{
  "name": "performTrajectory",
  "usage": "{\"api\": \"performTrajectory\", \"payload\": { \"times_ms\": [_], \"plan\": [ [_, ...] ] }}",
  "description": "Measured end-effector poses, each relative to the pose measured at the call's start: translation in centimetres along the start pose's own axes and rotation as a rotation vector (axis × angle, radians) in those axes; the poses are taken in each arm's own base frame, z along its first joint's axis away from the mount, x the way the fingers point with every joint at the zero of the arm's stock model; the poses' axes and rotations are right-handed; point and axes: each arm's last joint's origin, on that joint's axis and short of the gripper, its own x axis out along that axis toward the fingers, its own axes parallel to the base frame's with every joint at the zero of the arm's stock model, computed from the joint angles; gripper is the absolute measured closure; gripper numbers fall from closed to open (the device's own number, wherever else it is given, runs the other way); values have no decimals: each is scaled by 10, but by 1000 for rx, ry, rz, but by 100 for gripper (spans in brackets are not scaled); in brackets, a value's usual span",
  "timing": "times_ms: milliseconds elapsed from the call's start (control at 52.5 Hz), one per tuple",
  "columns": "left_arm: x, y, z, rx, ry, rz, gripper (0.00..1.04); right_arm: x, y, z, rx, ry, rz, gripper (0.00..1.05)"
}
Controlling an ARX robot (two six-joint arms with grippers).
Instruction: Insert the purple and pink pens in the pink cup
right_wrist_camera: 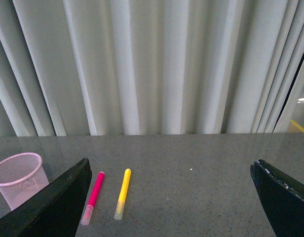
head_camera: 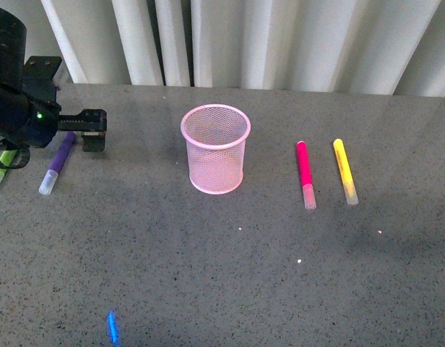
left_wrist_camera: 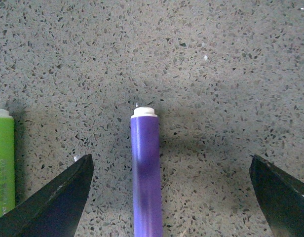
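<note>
The pink cup (head_camera: 215, 148) stands upright mid-table, also at the edge of the right wrist view (right_wrist_camera: 19, 177). The purple pen (head_camera: 58, 163) lies far left, clear cap toward me. My left gripper (head_camera: 94, 130) hovers open over its far end; in the left wrist view the purple pen (left_wrist_camera: 146, 173) lies between the spread fingers (left_wrist_camera: 58, 202), touching neither, nearer one of them. The pink pen (head_camera: 305, 173) lies right of the cup, seen too as the pink pen (right_wrist_camera: 94, 195). My right gripper (right_wrist_camera: 171, 202) is open and holds nothing, well above the table.
A yellow marker (head_camera: 345, 170) lies just right of the pink pen. A lime-green marker (head_camera: 0, 170) lies left of the purple pen, close beside it (left_wrist_camera: 4, 163). White curtains (head_camera: 280, 36) hang behind the table's far edge.
</note>
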Motion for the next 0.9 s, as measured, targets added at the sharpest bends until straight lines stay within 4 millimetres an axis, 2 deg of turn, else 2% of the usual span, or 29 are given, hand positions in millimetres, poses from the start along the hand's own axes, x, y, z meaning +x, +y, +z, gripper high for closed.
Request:
{"api": "performTrajectory", "payload": {
  "times_ms": [305, 495, 724, 819, 895],
  "plan": [
    [11, 1, 0, -6, 15, 8, 7, 0, 0, 0, 0, 0, 0, 7],
    [13, -3, 3, -18, 27, 1, 35, 0, 0, 0, 0, 0, 0, 7],
    [14, -5, 3, -22, 44, -3, 81, 0, 0, 0, 0, 0, 0, 7],
    [13, -5, 3, -25, 45, -16, 91, 0, 0, 0, 0, 0, 0, 7],
    [12, -5, 2, -26, 44, -26, 92, 0, 0, 0, 0, 0, 0, 7]
  ]
}}
